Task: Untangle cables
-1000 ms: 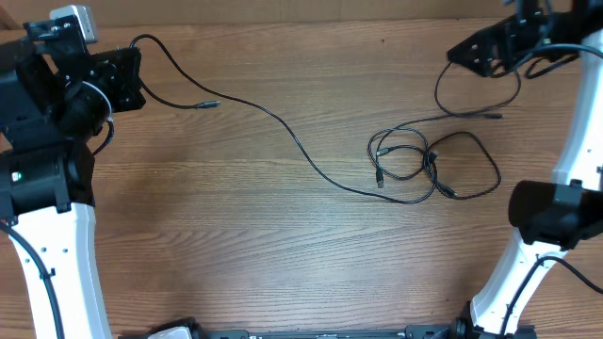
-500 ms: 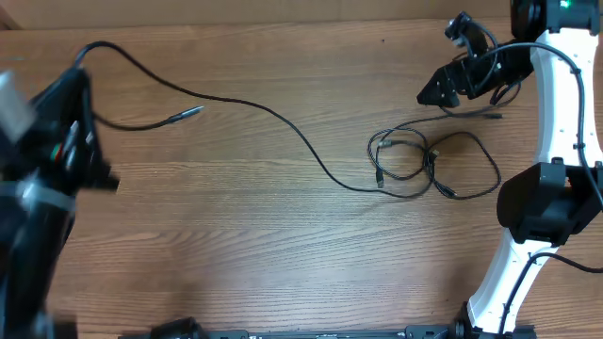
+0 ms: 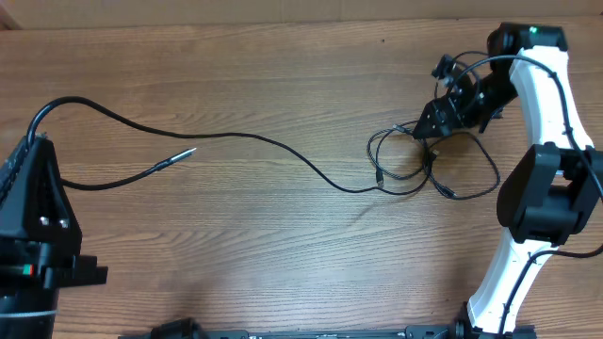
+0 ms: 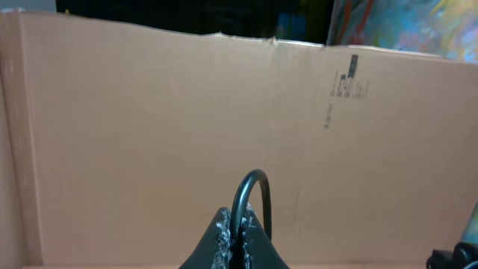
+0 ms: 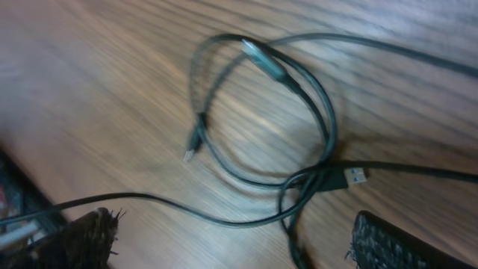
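The right claw (image 5: 239, 240) hangs open directly above the knotted cables (image 3: 429, 165) at the right of the desk (image 3: 236, 245). The left claw (image 4: 237, 220) pinches the long strand (image 3: 247, 136), which trails leftward from them.

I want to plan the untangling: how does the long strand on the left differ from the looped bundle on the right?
The long strand rises in a gentle wave off the table to the raised left gripper; the bundle is coiled in overlapping loops. The long strand is pinched in the left gripper; the bundle lies free below the open right gripper. Both are thin black cords.
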Tool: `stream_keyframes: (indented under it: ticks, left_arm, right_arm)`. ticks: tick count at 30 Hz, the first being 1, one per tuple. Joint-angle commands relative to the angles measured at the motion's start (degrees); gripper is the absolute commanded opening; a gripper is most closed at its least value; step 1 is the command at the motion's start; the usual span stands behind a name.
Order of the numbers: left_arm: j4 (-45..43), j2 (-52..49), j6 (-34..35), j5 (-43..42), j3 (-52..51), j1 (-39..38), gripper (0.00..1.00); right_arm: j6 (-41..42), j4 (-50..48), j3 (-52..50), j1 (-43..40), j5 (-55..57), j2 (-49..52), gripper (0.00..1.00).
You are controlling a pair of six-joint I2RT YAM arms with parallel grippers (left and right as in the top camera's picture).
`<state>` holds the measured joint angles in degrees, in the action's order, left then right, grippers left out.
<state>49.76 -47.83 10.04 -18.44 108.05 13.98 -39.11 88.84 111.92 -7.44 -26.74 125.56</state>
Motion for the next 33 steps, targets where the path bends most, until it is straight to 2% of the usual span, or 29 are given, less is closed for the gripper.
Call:
stream_keyframes:
  ticks: [1, 7, 12, 14, 16, 17, 19, 33]
  left_arm:
    - [0.2, -0.3, -1.3, 1.5, 0.1, 0.3, 0.04]
    - [1.2, -0.4, -3.0, 1.6, 0.1, 0.3, 0.04]
    - [1.7, -0.4, -3.9, 2.6, 0.1, 0.3, 0.05]
    - [2.3, -0.5, -4.7, 2.6, 0.1, 0.3, 0.04]
    - [2.8, -0.6, -5.2, 2.6, 0.1, 0.3, 0.04]
    - [2.9, -0.7, -5.4, 2.6, 0.1, 0.3, 0.04]
    - [3.1, -1.0, -5.6, 2.6, 0.1, 0.3, 0.04]
    - [5.7, -3.1, -5.8, 2.6, 0.0, 0.3, 0.04]
  right_arm:
    - [8.0, -4.7, -6.3, -0.2, 2.7, 0.6, 1.0]
    - [17.0, -15.0, -13.4, -0.4, 4.4, 0.6, 0.99]
    - [26.1, -17.9, -13.8, -0.9, 13.9, 0.6, 0.86]
    - [30.5, -20.3, -13.8, -1.4, 15.3, 0.6, 0.84]
    - [32.7, -22.2, -13.8, -1.7, 15.2, 0.6, 0.89]
    - [33.6, -23.4, -13.8, -1.7, 15.2, 0.6, 0.97]
    - [33.7, -25.4, -13.8, -1.7, 15.2, 0.6, 1.0]
    - [33.6, -28.2, -15.2, -1.7, 18.2, 0.6, 1.0]
